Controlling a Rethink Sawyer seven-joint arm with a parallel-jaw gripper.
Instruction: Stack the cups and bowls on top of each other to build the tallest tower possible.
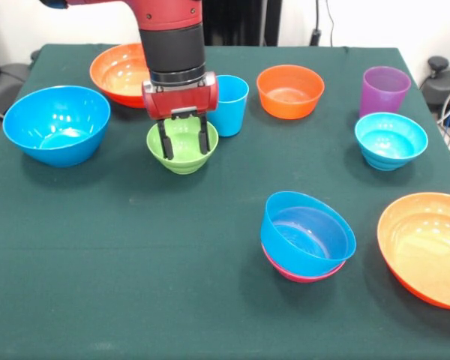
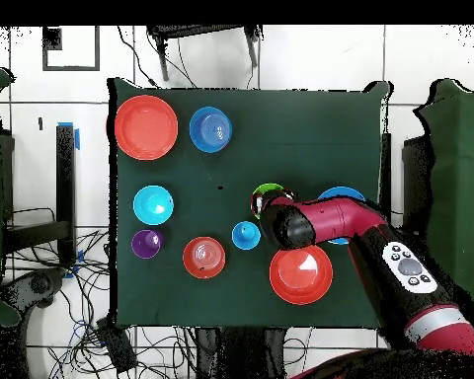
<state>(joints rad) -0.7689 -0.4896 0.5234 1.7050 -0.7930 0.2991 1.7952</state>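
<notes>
My gripper (image 1: 184,154) is open. Its two black fingers (image 1: 165,142) hang apart inside the rim of a small green bowl (image 1: 181,165), with nothing held between them. The light blue cup (image 1: 229,105) stands just beside that bowl. The purple cup (image 1: 384,90) stands at the back right. The tower is a blue bowl (image 1: 306,232) nested in a pink bowl (image 1: 300,274) at the front right. In the overhead view my arm's wrist (image 2: 290,223) hides the gripper and most of the green bowl (image 2: 266,193).
A big blue bowl (image 1: 57,124) sits at the left and an orange bowl (image 1: 122,73) at the back left. A smaller orange bowl (image 1: 289,91) is at the back, a cyan bowl (image 1: 390,140) at the right, and a wide orange bowl (image 1: 427,247) at the front right edge.
</notes>
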